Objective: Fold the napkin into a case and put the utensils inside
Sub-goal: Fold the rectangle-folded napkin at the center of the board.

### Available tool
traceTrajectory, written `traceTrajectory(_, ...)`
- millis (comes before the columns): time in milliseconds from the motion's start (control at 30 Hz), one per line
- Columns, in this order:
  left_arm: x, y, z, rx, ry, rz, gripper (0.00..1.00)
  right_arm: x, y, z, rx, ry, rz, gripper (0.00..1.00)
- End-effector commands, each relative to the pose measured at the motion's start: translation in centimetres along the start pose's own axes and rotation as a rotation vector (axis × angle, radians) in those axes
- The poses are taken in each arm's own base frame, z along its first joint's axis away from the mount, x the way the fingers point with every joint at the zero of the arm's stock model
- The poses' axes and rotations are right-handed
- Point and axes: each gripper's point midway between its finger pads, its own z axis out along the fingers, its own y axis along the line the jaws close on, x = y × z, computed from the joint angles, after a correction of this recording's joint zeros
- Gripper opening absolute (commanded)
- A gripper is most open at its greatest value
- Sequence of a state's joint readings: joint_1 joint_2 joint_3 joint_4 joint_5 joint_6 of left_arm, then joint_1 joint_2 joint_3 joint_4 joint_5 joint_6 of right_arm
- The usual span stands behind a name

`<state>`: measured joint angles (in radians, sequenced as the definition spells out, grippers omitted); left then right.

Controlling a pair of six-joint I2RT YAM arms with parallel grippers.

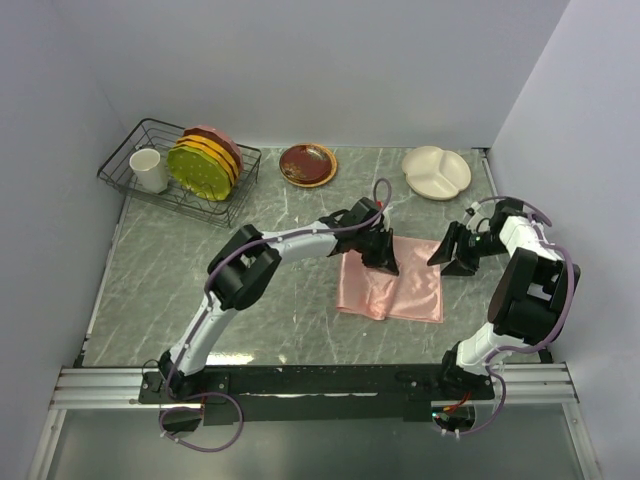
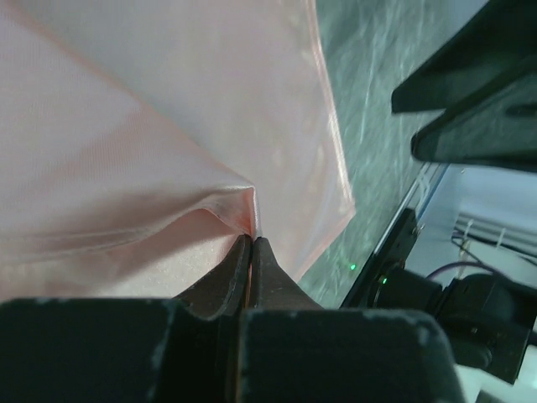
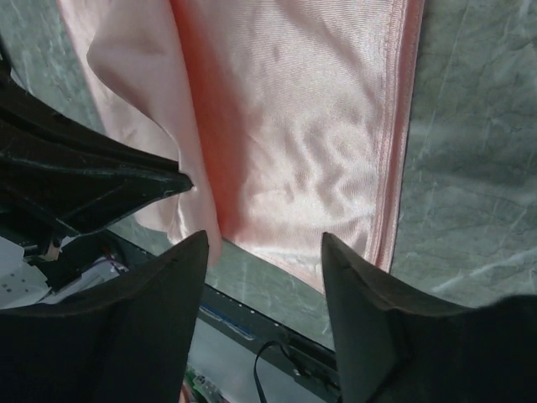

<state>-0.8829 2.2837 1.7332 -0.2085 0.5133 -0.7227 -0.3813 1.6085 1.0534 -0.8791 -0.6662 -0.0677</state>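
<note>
Top view: the napkin (image 1: pixel 392 288) lies folded, roughly rectangular, on the marble-patterned counter (image 1: pixel 200 280), centre-right. The left tool (image 1: pixel 384 262) is over its middle and the right tool (image 1: pixel 452 262) hangs just beside its right edge. At far left a wire rack (image 1: pixel 118 160) holds plates (image 1: pixel 205 165) and a white cup (image 1: pixel 150 170). Left wrist view: jaws closed, pinching a peaked fold of the pink satin at the tips; that layer is apparently raised off the cloth beneath. Right wrist view: fingers apart with nothing between them, above the napkin's hemmed edge.
</note>
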Motion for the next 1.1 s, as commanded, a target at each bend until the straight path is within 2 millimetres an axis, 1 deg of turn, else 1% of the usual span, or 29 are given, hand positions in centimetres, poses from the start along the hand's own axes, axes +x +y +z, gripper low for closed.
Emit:
traceTrajectory(0, -2.4, -3.5, 1.5, 0.133, -0.067, -0.027, 0.01, -0.5, 0.2, -0.5, 0.002, -0.042, 0.005, 0.59)
traceTrajectory(33, -2.5, -3.9, 1.8, 0.148, -0.07, -0.025, 0.01, -0.6, 0.2, -0.4, -0.002, -0.048, 0.012, 0.56)
traceTrajectory(100, -2.1, -4.0, 2.1, 0.171, -0.056, -0.045, 0.28, -0.6, 0.4, -0.2, -0.016, -0.048, 0.02, 0.56)
traceTrajectory(133, -2.4, -4.2, 1.8, 0.185, -0.065, -0.048, 0.42, -0.6, 0.3, 0.0, -0.02, -0.052, 0.025, 0.56)
traceTrajectory(167, -3.4, -5.6, 0.6, 0.225, -0.097, -0.033, 0.46, -0.6, 0.4, 0.2, -0.026, -0.052, 0.029, 0.56)
traceTrajectory(200, -3.6, -5.1, 0.0, 0.231, -0.106, -0.043, 0.51, -0.5, 0.3, 0.4, -0.029, -0.048, 0.035, 0.56)
traceTrajectory(233, -4.0, -5.4, -0.9, 0.248, -0.121, -0.033, 0.61, -0.5, 0.2, 0.6, -0.035, -0.052, 0.036, 0.56)
traceTrajectory(267, -4.8, -6.5, -2.7, 0.264, -0.153, -0.006, 0.65, -0.4, 0.2, 0.9, -0.039, -0.047, 0.032, 0.56)
traceTrajectory(300, -5.1, -5.9, -3.6, 0.256, -0.161, -0.004, 0.66, -0.4, 0.2, 1.2, -0.044, -0.046, 0.039, 0.56)
traceTrajectory(333, -5.1, -6.0, -4.5, 0.267, -0.153, 0.005, 0.67, -0.3, 0.3, 1.5, -0.049, -0.048, 0.055, 0.56)
traceTrajectory(367, -5.6, -6.8, -6.3, 0.276, -0.17, 0.029, 0.67, -0.4, 0.5, 1.7, -0.049, -0.047, 0.048, 0.56)
traceTrajectory(400, -5.4, -5.3, -7.2, 0.252, -0.163, 0.003, 0.67, -0.4, 0.5, 2.0, -0.042, -0.046, 0.04, 0.56)
traceTrajectory(433, -5.3, -4.9, -8.1, 0.243, -0.165, -0.002, 0.67, -0.7, 0.6, 2.3, -0.042, -0.055, 0.03, 0.56)
traceTrajectory(467, -5.5, -5.4, -9.7, 0.245, -0.184, 0.03, 0.67, -0.8, 0.7, 2.4, -0.037, -0.059, 0.024, 0.56)
traceTrajectory(500, -5.2, -3.7, -10.4, 0.205, -0.18, 0.01, 0.67, -0.8, 1.2, 2.7, -0.032, -0.06, -0.001, 0.55)
traceTrajectory(533, -4.9, -3.0, -11.1, 0.177, -0.175, 0.008, 0.67, -1.3, 1.2, 2.9, -0.011, -0.076, -0.012, 0.53)
traceTrajectory(567, -5.2, -2.9, -12.4, 0.159, -0.201, 0.043, 0.67, -1.3, 1.5, 3.2, 0.0, -0.076, -0.026, 0.52)
traceTrajectory(600, -5.1, -1.4, -13.2, 0.127, -0.206, 0.029, 0.67, -1.2, 1.9, 3.6, 0.014, -0.066, -0.044, 0.49)
traceTrajectory(633, -4.8, -0.5, -13.7, 0.1, -0.201, 0.017, 0.67, -1.2, 1.6, 3.9, 0.047, -0.063, -0.044, 0.48)
traceTrajectory(667, -4.9, -0.3, -14.7, 0.086, -0.215, 0.03, 0.67, -1.1, 1.5, 4.1, 0.065, -0.06, -0.051, 0.47)
traceTrajectory(700, -5.0, 1.0, -15.4, 0.061, -0.224, 0.016, 0.67, -1.0, 1.4, 4.3, 0.083, -0.055, -0.054, 0.44)
traceTrajectory(733, -4.7, 1.6, -15.8, 0.043, -0.218, 0.005, 0.66, -0.9, 1.5, 4.6, 0.094, -0.051, -0.068, 0.43)
traceTrajectory(767, -4.9, 1.6, -16.5, 0.036, -0.232, 0.02, 0.67, -0.9, 1.2, 4.6, 0.124, -0.052, -0.072, 0.43)
traceTrajectory(800, -4.9, 2.5, -16.9, 0.019, -0.238, 0.01, 0.67, -0.8, 1.1, 4.9, 0.137, -0.045, -0.075, 0.42)
traceTrajectory(833, -4.9, 2.7, -17.2, 0.011, -0.241, 0.009, 0.67, -0.7, 1.1, 5.0, 0.148, -0.038, -0.082, 0.41)
traceTrajectory(867, -4.9, 2.7, -17.6, 0.009, -0.248, 0.013, 0.67, -0.6, 0.6, 5.1, 0.178, -0.033, -0.081, 0.41)
traceTrajectory(900, -4.8, 3.1, -17.9, 0.002, -0.25, 0.007, 0.67, -0.8, 0.6, 5.1, 0.189, -0.037, -0.083, 0.4)
traceTrajectory(967, -4.9, 3.1, -18.2, -0.005, -0.262, 0.009, 0.66, -0.7, 0.2, 5.3, 0.218, -0.03, -0.081, 0.4)
traceTrajectory(1067, -4.8, 3.2, -18.1, -0.003, -0.261, 0.003, 0.66, -0.5, -0.4, 5.6, 0.253, -0.014, -0.076, 0.4)
